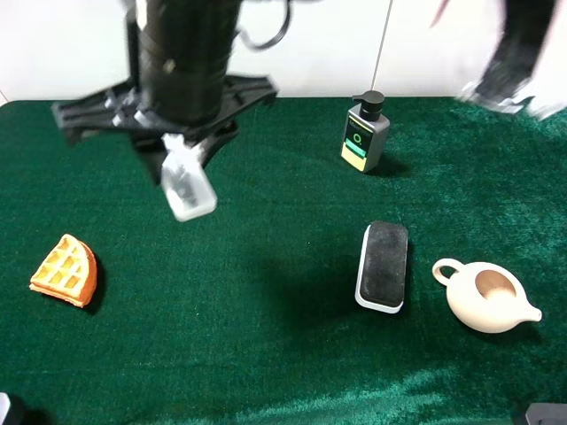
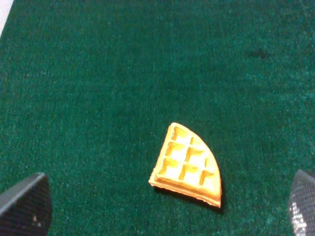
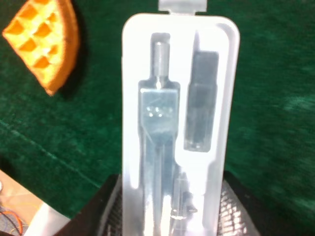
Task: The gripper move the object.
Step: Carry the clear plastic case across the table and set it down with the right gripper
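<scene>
The object is a slim, flat, translucent white plastic stick, hanging tilted above the green cloth at the left. A black claw-like gripper on a large grey and black arm holds its upper end. In the right wrist view the object fills the middle and shows grey moulded shapes on its face. My right gripper is shut on its near end. My left gripper is open and empty above the cloth, with only its dark fingertips showing.
An orange waffle wedge lies at the left, also in the left wrist view. A black-topped white eraser and a beige teapot lie at the right. A dark pump bottle stands at the back. A blurred dark arm part is at the top right.
</scene>
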You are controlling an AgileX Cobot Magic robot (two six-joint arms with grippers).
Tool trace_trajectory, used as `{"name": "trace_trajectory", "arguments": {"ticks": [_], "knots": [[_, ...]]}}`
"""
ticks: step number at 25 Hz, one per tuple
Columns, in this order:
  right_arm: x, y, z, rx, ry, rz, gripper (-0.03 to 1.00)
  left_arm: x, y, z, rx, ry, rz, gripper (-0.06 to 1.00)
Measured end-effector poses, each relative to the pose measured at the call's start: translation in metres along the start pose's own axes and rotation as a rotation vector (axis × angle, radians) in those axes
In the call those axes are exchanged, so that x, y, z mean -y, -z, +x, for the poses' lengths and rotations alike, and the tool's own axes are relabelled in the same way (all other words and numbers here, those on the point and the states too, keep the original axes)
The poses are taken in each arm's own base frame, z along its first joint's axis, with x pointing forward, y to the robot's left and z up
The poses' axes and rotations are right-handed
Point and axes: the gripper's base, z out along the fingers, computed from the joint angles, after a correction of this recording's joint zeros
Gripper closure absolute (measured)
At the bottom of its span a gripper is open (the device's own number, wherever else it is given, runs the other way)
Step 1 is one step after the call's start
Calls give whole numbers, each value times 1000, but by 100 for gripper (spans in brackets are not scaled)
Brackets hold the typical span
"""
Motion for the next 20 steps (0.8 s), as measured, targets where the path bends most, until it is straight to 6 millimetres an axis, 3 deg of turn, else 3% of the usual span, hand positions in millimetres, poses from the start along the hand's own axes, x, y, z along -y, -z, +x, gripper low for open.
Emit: {"name": "trace_trajectory", "arguments": {"ticks": [11, 20], "knots": [[-11, -68, -5, -8, -13, -75, 67, 0, 0, 0, 0, 0, 0, -3], [-9, -109, -9, 16, -39, -93, 67, 0, 0, 0, 0, 0, 0, -3]]}}
